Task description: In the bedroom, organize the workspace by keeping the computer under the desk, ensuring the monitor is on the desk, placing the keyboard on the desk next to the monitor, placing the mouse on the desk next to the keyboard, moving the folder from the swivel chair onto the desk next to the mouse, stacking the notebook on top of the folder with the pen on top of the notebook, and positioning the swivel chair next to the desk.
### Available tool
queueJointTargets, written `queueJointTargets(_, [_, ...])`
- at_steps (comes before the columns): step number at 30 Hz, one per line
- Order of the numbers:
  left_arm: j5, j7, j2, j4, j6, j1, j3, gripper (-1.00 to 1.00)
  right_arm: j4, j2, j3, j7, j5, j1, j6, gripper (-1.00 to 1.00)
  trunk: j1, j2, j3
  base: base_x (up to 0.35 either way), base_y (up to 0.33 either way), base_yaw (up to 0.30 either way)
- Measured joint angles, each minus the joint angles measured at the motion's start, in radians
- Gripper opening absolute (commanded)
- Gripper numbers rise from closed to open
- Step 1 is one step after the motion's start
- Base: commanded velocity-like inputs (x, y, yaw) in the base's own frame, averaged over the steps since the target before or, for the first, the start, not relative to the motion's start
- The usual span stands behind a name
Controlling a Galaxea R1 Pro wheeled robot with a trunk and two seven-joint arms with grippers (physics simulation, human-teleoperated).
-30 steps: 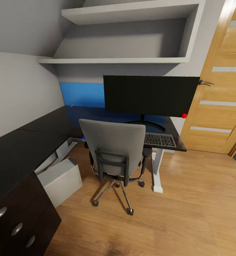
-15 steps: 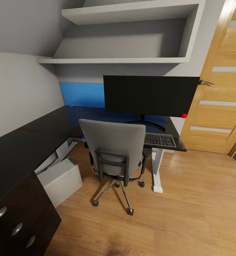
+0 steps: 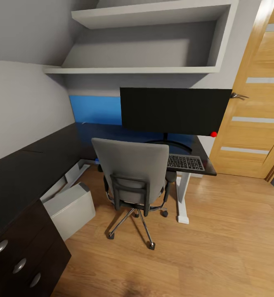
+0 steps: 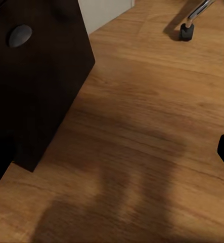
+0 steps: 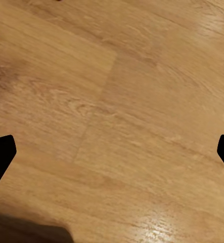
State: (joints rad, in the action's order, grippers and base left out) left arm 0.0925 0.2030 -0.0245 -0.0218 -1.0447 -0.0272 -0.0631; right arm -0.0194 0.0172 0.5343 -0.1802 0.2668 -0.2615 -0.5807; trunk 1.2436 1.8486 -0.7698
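Change since earlier frames: none visible; head view identical, all items stationary.
Drawers (image 3: 19, 264): black unit at near left of desk, round knobs, all closed; contents not visible.
Desk (image 3: 42, 152): glossy black L-shape, one run along left wall, other run along back wall.
Computer (image 3: 71, 208): light-grey tower on wooden floor (image 3: 219, 247) under left run of desk, just beside drawers, tilted.
Swivel chair (image 3: 131, 165): backrest toward camera, seat tucked toward desk; seat surface hidden by backrest.
Monitor (image 3: 175, 110): upright on desk, long axis left-right, screen toward camera, red dot at lower right corner.
Keyboard (image 3: 185, 162): flat on desk at right end, in front of monitor base, long axis left-right.
Door (image 3: 256, 103): wooden, far right.
Left gripper (image 4: 112, 167): fingertips at frame edges over floor beside drawers, spread wide.
Right gripper (image 5: 112, 152): fingertips (image 5: 0, 152) wide apart over bare floor, nothing between.
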Motion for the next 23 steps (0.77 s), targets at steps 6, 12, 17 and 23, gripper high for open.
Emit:
queueJointTargets(6, [0.000, 0.000, 0.000, 0.000, 0.000, 0.000, 0.000, 1.00, 0.000, 0.000, 0.000, 0.000, 0.000, 0.000, 0.000, 1.00, 0.000, 0.000, 0.000, 0.000, 0.000, 0.000])
queueJointTargets(12, [0.000, 0.000, 0.000, 0.000, 0.000, 0.000, 0.000, 1.00, 0.000, 0.000, 0.000, 0.000, 0.000, 0.000, 0.000, 1.00, 0.000, 0.000, 0.000, 0.000, 0.000, 0.000])
queueJointTargets(17, [-0.001, 0.000, 0.001, 0.000, 0.000, 0.000, 0.000, 1.00, 0.000, 0.000, 0.000, 0.000, 0.000, 0.000, 0.000, 1.00, 0.000, 0.000, 0.000, 0.000, 0.000, 0.000])
queueJointTargets(23, [0.000, 0.000, 0.000, 0.000, 0.000, 0.000, 0.000, 1.00, 0.000, 0.000, 0.000, 0.000, 0.000, 0.000, 0.000, 1.00, 0.000, 0.000, 0.000, 0.000, 0.000, 0.000])
